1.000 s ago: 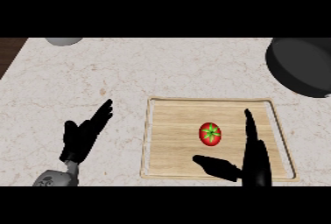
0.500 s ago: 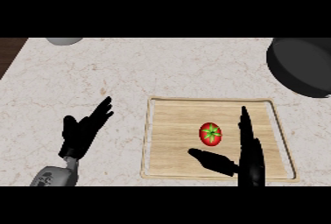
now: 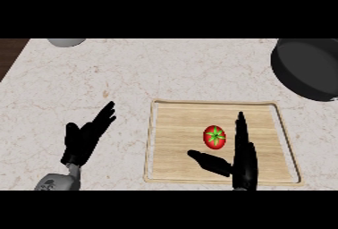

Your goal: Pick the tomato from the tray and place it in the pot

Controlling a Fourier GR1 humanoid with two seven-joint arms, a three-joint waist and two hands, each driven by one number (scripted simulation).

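Observation:
A red tomato (image 3: 214,137) with a green stem lies on the wooden tray (image 3: 185,116), close to its middle. My right hand (image 3: 242,156) is open over the tray's front part, its straight fingers just right of the tomato and its thumb stretched out below the tomato; it does not hold the fruit. The dark pot (image 3: 309,67) stands at the counter's far right, cut by the view's edge. My left hand (image 3: 86,136) rests open on the counter left of the tray, fingers pointing up and right.
A grey round object (image 3: 66,42) shows partly at the counter's far left edge. The marble counter (image 3: 165,67) stretches between the tray and the pot. The counter's left edge borders a dark wooden strip (image 3: 10,51).
My right hand has crept slightly forward and left, bringing its fingers closer to the tomato. The left hand, tomato and pot have hardly moved.

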